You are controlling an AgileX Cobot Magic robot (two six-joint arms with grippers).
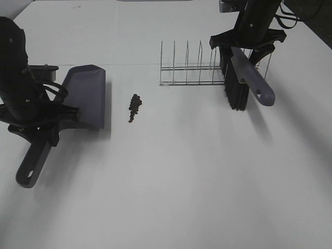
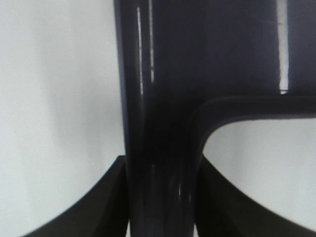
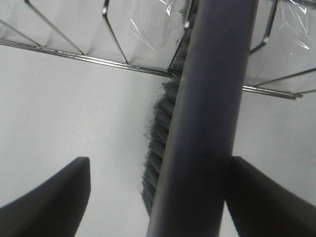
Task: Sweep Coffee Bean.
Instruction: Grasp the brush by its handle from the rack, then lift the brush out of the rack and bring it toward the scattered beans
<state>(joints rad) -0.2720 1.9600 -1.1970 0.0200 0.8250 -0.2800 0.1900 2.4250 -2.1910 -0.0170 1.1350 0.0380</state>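
dark brown coffee bean pile: tiny, light, hard, rolls easily; sweep, never pinch; left gripper clamps dustpan handle; right gripper is closing on brush.

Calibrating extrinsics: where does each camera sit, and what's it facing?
Exterior high: mounted high, facing down on table; sees coffee beans, dustpan, brush, rack, left arm, right arm.
Left wrist: on left arm, looking along dustpan handle; left jaws flank it.
Right wrist: on right arm, looking along brush toward rack; right jaws flank it.
Shared: brush and rack appear in exterior and right wrist.
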